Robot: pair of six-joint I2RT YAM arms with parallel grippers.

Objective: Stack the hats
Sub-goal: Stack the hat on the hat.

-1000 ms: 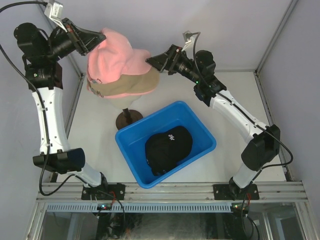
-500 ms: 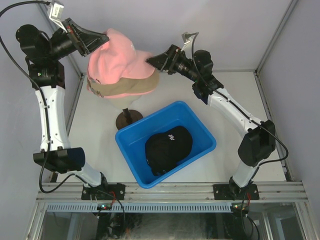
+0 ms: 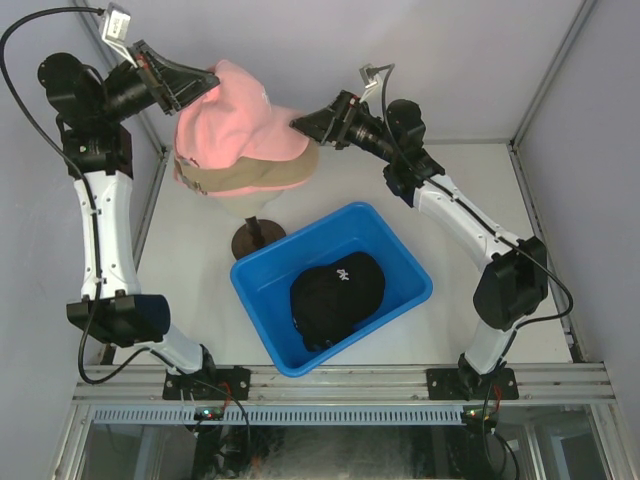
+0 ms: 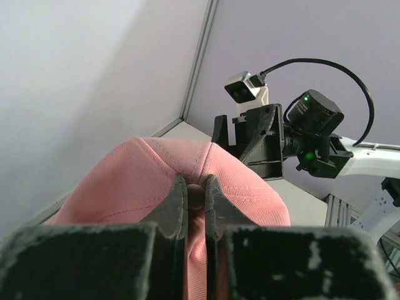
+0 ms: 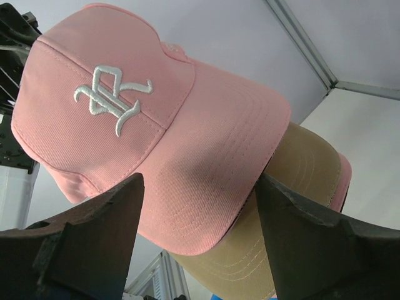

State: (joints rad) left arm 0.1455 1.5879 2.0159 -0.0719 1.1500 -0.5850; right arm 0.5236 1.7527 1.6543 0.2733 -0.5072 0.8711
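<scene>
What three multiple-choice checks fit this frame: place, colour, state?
1. Where is the black cap? A) on the stand B) in the blue bin C) on the table
2. What colour is the cap under the pink cap? A) tan B) black C) white
3. The left jaws are: A) wide open B) shut on the pink cap C) shut on nothing
Answers: 1 B, it lies inside the bin's walls. 2 A, the tan cap shows beneath it. 3 B, they pinch its fabric.
</scene>
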